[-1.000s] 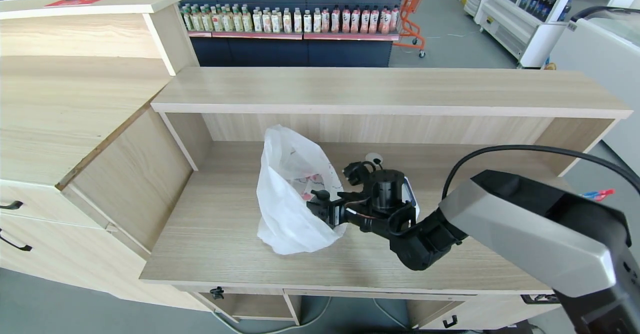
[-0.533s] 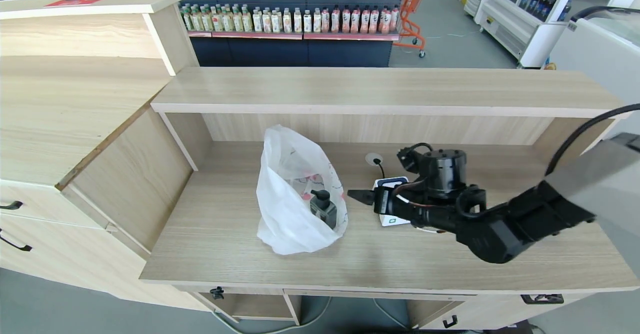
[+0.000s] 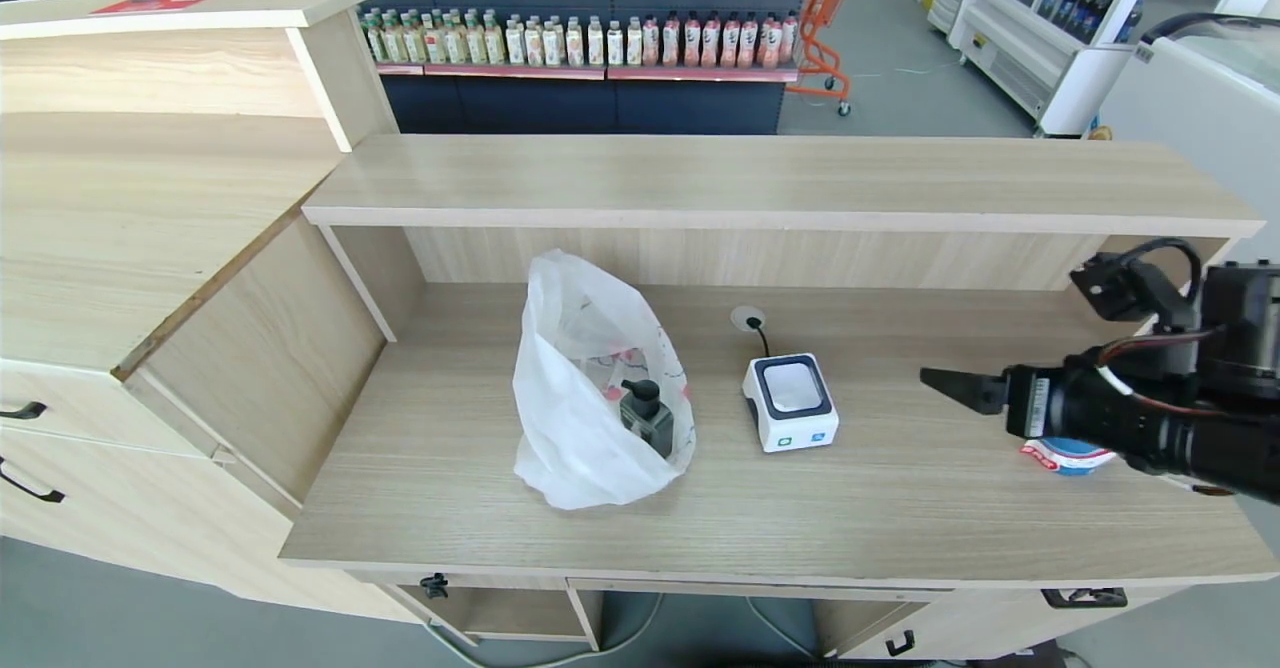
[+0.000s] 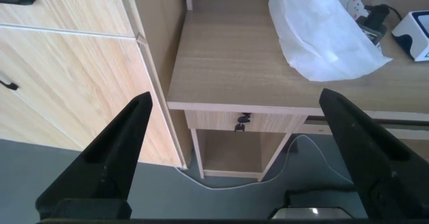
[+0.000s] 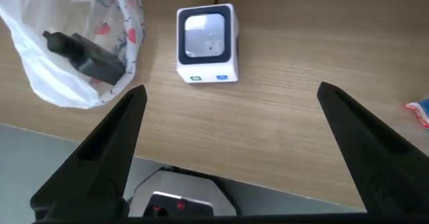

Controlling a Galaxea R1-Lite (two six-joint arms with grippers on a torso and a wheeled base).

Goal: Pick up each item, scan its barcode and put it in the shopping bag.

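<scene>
White plastic shopping bag (image 3: 575,448) slumps at nine o'clock of the scanner (image 3: 790,401), with a black pump bottle (image 3: 648,418) already inside it. The right gripper (image 3: 945,386) hovers empty, its fingers spread wide. A blue-and-red packet (image 3: 1062,456) lies on the counter (image 3: 900,518) just beneath its wrist, at four o'clock of the scanner. That packet looks like the next pick. It seems best to centre over it, descend squarely, take it by an edge and leave the barcode uncovered. The left gripper (image 4: 234,96) hangs wide open off the counter's seven o'clock corner.
</scene>
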